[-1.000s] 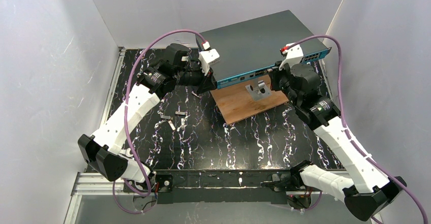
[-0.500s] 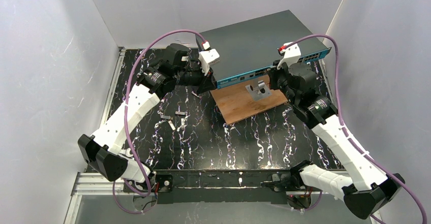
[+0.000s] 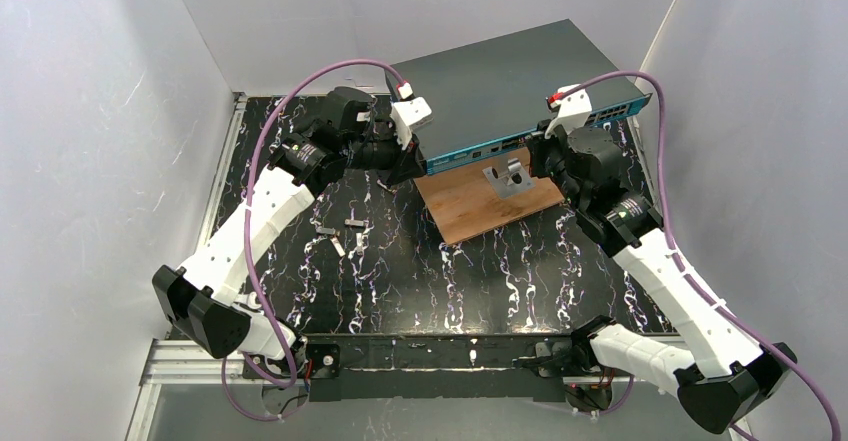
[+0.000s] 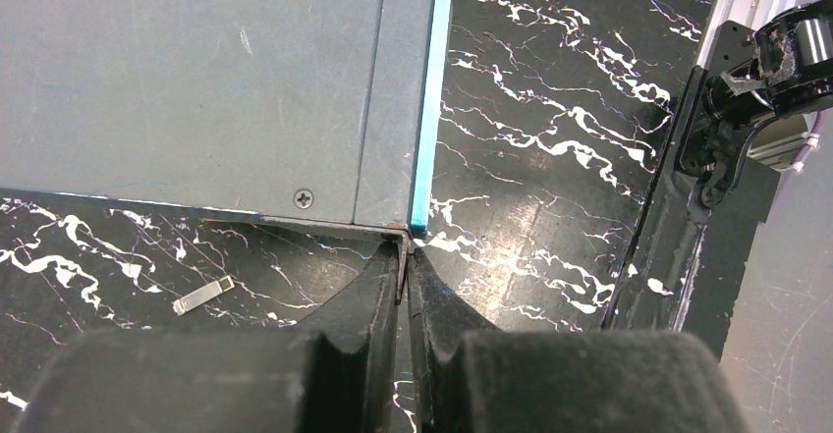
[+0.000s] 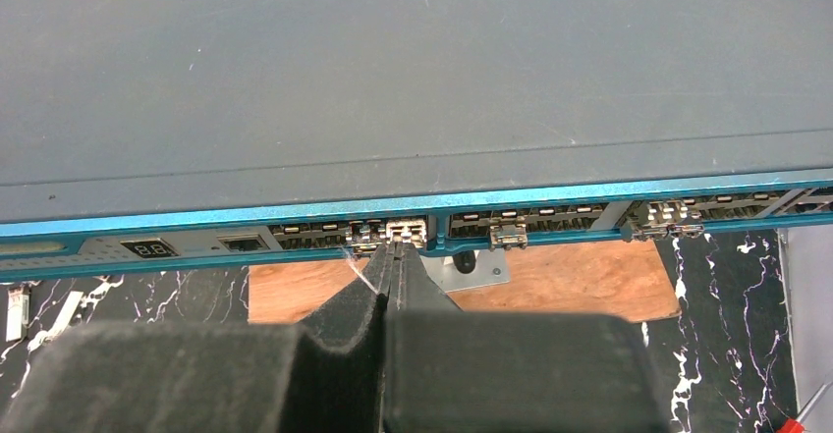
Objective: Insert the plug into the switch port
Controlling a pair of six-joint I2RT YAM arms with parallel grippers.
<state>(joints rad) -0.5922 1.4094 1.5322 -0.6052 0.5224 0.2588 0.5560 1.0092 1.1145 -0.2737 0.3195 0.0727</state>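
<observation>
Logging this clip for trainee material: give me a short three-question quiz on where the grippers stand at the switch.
1. True or false: the left gripper has its tips at a corner of the switch.
2. The right gripper points at: A the switch's top panel; B the port row on its teal front; C its side wall.
3. Fill in: both grippers' jaws are ____.
Key: 1 true; 2 B; 3 shut.

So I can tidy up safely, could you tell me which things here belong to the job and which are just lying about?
Job: switch, plug at its port, right gripper, left gripper at switch corner.
Lying about: wooden board, metal bracket on it, small metal pieces.
</observation>
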